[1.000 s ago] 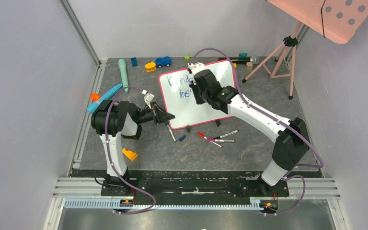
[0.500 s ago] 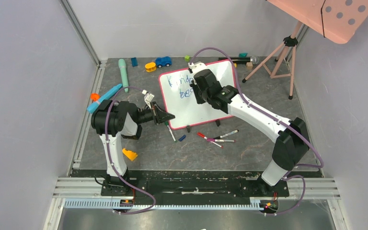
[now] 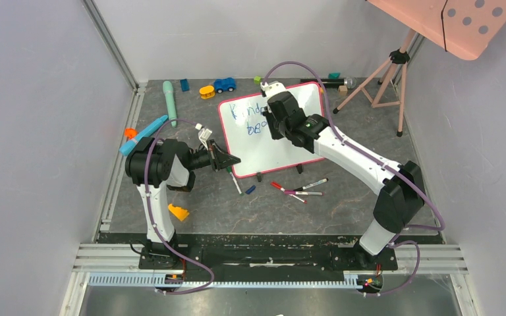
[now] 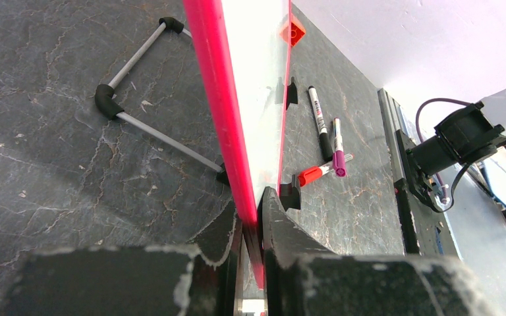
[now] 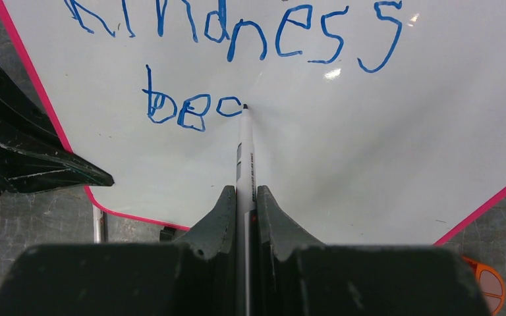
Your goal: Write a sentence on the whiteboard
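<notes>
Markers [image 3: 301,189] lie loose before the whiteboard [image 3: 267,151] that left jaws pinch; right jaws clamp a pen [image 5: 245,151].

Dark grey marbled tabletop [image 3: 237,210] – plain pale lilac-grey walls [image 3: 39,131] box it in left, back and right. Aluminium rails [image 3: 270,253] along its near edge, a slanted profile [image 3: 113,49] rising from its far-left corner. Pink tripod [image 3: 398,57] at its far-right corner – salmon dotted panel [image 3: 464,23] above. Light soft, even.

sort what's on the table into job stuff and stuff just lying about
In use: whiteboard, blue writing, marker in right claw, left claw clamping the board's edge.
Lying about: loose markers, blue toy car, teal tube, orange wedge.
</notes>
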`<action>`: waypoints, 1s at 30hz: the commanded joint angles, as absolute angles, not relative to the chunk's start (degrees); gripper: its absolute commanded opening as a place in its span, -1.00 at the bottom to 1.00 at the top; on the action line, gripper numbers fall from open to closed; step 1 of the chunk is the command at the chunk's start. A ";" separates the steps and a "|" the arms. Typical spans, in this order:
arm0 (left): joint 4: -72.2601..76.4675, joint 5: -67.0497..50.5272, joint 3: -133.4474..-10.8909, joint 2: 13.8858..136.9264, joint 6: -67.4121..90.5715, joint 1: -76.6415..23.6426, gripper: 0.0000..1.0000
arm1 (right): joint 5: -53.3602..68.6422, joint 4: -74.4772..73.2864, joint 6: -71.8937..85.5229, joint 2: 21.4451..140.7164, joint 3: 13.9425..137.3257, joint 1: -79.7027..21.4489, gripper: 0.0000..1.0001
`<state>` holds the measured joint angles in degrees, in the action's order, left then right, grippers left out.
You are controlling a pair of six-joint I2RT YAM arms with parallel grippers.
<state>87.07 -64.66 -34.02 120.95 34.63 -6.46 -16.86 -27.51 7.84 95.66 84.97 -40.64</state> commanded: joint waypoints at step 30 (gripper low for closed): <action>89.21 -59.92 -33.19 122.73 22.37 -6.24 -0.91 | -13.09 -24.73 8.57 92.46 77.70 -40.07 -1.00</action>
<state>87.07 -64.64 -34.02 120.95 34.65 -6.46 -13.91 -27.00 8.12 93.38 78.78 -40.60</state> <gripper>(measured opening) 0.143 0.112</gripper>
